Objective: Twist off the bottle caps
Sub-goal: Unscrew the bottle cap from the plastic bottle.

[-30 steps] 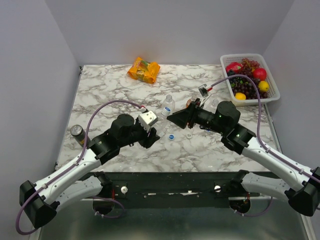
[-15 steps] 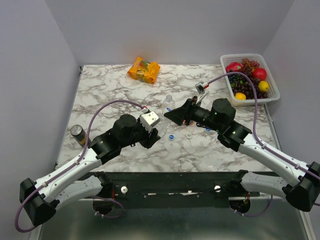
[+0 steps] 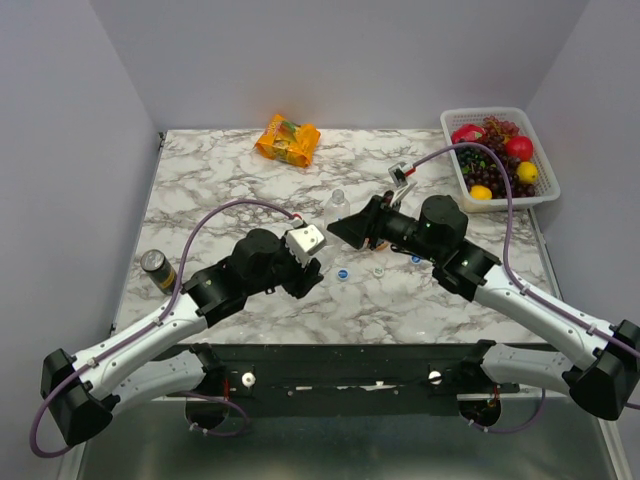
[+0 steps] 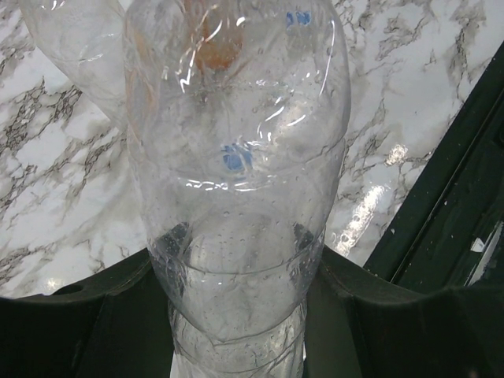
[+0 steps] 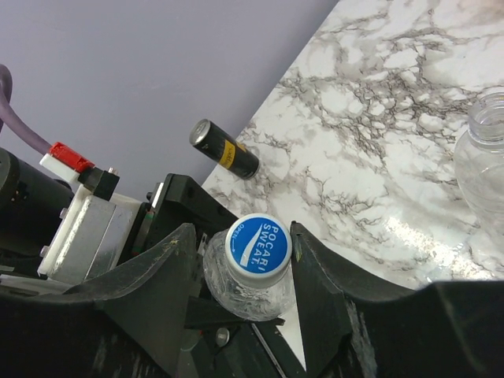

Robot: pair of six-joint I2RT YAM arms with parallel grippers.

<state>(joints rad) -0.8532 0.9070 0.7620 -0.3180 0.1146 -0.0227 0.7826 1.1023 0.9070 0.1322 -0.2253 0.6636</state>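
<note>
My left gripper (image 3: 310, 268) is shut on a clear bottle (image 4: 236, 197), which fills the left wrist view between the two dark fingers (image 4: 94, 315). The bottle's blue cap (image 5: 258, 247), marked POCARI SWEAT, sits between the open jaws of my right gripper (image 5: 242, 236). The right finger touches the cap and a gap shows on the left side. A second clear bottle (image 3: 337, 204) stands upright and uncapped just behind both grippers, and also shows in the right wrist view (image 5: 484, 157). Two blue caps (image 3: 343, 273) (image 3: 415, 259) and a clear cap (image 3: 378, 270) lie loose on the table. An orange thing is partly hidden.
A black can with a yellow band (image 3: 155, 268) lies at the table's left edge. An orange snack packet (image 3: 288, 139) lies at the back. A white basket (image 3: 545, 195) of fruit stands at the back right. The black front rail (image 4: 441, 213) is near the left gripper.
My right gripper has moved left and come round the cap of the bottle held by my left gripper. The left arm has shifted slightly right.
</note>
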